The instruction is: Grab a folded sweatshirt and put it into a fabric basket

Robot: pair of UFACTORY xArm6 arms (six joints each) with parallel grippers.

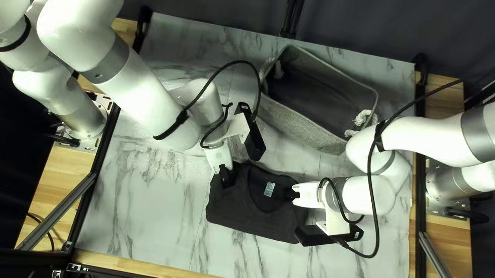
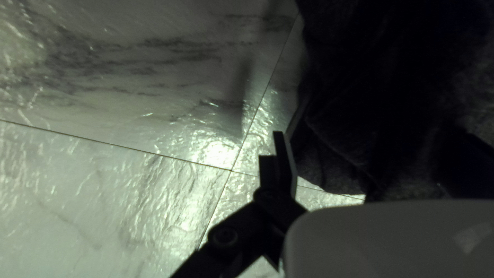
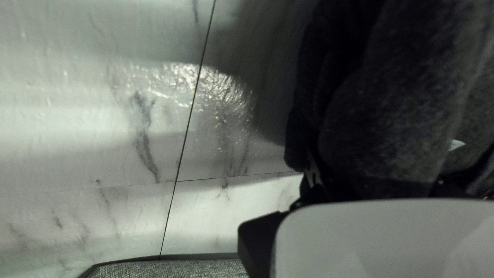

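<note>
In the top left view my left gripper [image 1: 226,177] is at the upper left part of the folded dark sweatshirt [image 1: 247,219], and my right gripper [image 1: 294,195] is at its upper right part, with the neck label between them. The left wrist view has my left gripper [image 2: 374,140] open, one finger beside the outer edge of the sweatshirt [image 2: 350,103] and cloth between its fingers. In the right wrist view, bulging sweatshirt cloth [image 3: 391,98] covers much of my right gripper [image 3: 393,175], hiding its hold. The grey fabric basket [image 1: 304,126] stands upright beyond the sweatshirt.
Rope handles show at the basket's ends, and its rim [image 3: 170,256] appears in the right wrist view. Both arms reach over the marble-patterned table [image 1: 144,223] from opposite sides, the right arm's wrist close to the basket. Cables loop around both wrists.
</note>
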